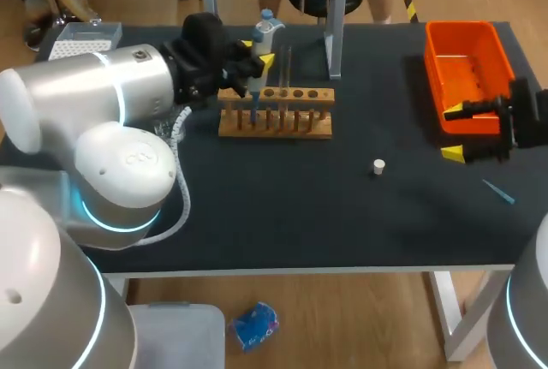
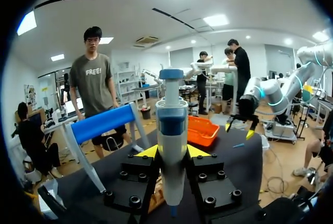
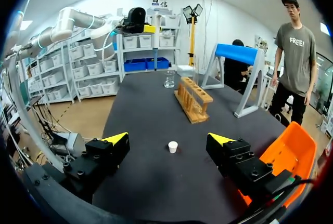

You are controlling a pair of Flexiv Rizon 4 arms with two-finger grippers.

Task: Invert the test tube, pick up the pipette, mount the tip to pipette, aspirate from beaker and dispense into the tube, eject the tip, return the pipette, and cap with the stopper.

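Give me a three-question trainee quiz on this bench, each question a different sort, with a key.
1. True or false: the left gripper is shut on the blue-and-white plastic pipette.
2. Where is the small white cylindrical stopper? A in the orange bin; B on the black table top; C in the wooden rack.
3. Fill in: the right gripper's fingers stand ____.
Key: 1 true; 2 B; 3 open.

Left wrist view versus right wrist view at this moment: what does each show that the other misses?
Only the left wrist view: the loose blue tip lying on the table. Only the right wrist view: the white stopper ahead of the open right gripper, and the beaker. Both: the pipette held in the left gripper, and the orange bin.
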